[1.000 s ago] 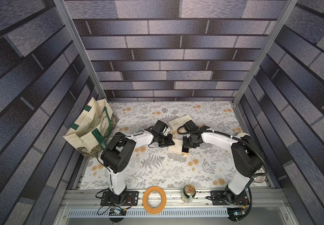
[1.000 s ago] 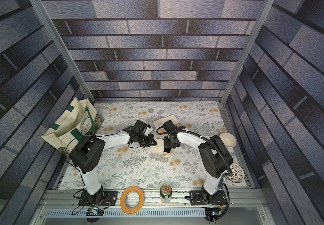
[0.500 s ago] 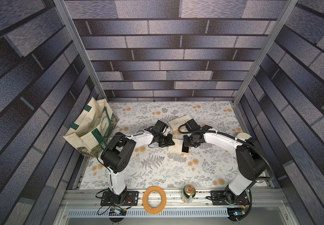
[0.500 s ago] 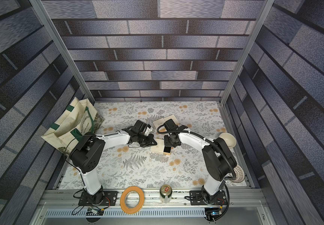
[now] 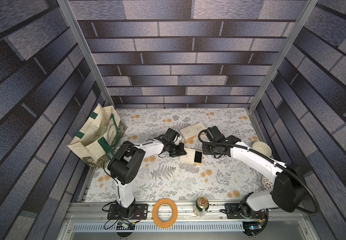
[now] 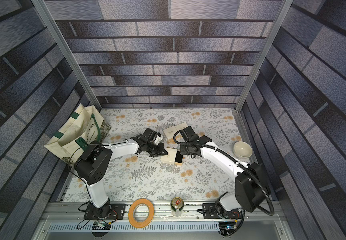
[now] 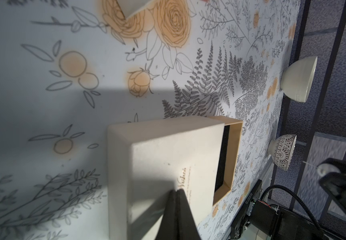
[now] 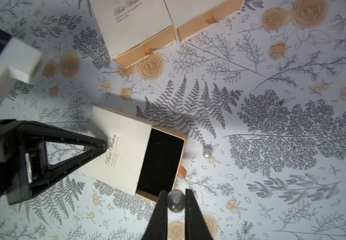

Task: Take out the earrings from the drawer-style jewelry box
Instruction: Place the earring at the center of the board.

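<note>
Right wrist view: an earring (image 8: 175,202), a pale shiny bead, is clamped between the fingers of the right gripper (image 8: 175,198), which are held slightly apart by it, close to a corner of the drawer (image 8: 161,160). A second earring (image 8: 206,152) is laid on the cloth (image 8: 282,187) just beside the drawer's open end, not touching it. The drawer is pulled partway out of the box (image 8: 118,143), and its black lining is exposed and bare. The left gripper (image 8: 103,145) is seen with fingers together, tips set on the box top. Two other boxes (image 8: 134,25) are placed side by side farther off, drawers shut.
</note>
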